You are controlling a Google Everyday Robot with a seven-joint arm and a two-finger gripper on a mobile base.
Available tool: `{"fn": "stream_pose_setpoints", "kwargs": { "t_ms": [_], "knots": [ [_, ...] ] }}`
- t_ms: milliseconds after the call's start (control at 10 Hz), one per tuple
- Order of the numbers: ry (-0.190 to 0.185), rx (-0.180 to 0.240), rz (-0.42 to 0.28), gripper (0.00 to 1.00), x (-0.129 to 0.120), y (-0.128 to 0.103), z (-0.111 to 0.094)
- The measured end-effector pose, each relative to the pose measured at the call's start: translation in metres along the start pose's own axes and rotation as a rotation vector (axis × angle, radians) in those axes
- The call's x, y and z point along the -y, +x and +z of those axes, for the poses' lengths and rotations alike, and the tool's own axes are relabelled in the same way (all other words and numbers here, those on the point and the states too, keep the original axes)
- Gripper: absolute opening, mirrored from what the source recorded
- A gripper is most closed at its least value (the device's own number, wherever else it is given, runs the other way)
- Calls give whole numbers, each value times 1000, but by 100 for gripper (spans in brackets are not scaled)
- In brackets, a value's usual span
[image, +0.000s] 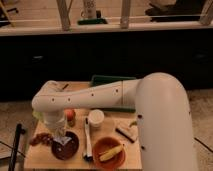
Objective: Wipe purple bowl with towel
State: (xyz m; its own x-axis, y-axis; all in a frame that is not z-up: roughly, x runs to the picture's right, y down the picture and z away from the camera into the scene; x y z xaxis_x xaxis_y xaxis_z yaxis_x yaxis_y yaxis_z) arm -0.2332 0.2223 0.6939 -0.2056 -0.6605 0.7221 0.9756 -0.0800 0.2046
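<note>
The purple bowl sits at the front left of the wooden table, dark and round. My gripper comes down from the white arm over the bowl's far left rim. The towel, a small pale cloth with darker marks, hangs at the gripper's tip above the bowl, with the gripper shut on it. The wrist hides the bowl's far edge.
An orange bowl holding something yellow stands right of the purple bowl, with a white-handled brush between them. Also on the table are a white cup, an orange fruit, reddish pieces, a small scrub brush and a green tray. A black pole stands at the left.
</note>
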Motion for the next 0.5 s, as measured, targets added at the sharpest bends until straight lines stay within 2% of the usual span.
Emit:
{"fn": "stream_pose_setpoints", "kwargs": {
  "t_ms": [300, 500],
  "knots": [
    [1, 6, -79, 0, 17, -20, 0],
    [8, 22, -122, 0, 23, -45, 4]
  ]
}}
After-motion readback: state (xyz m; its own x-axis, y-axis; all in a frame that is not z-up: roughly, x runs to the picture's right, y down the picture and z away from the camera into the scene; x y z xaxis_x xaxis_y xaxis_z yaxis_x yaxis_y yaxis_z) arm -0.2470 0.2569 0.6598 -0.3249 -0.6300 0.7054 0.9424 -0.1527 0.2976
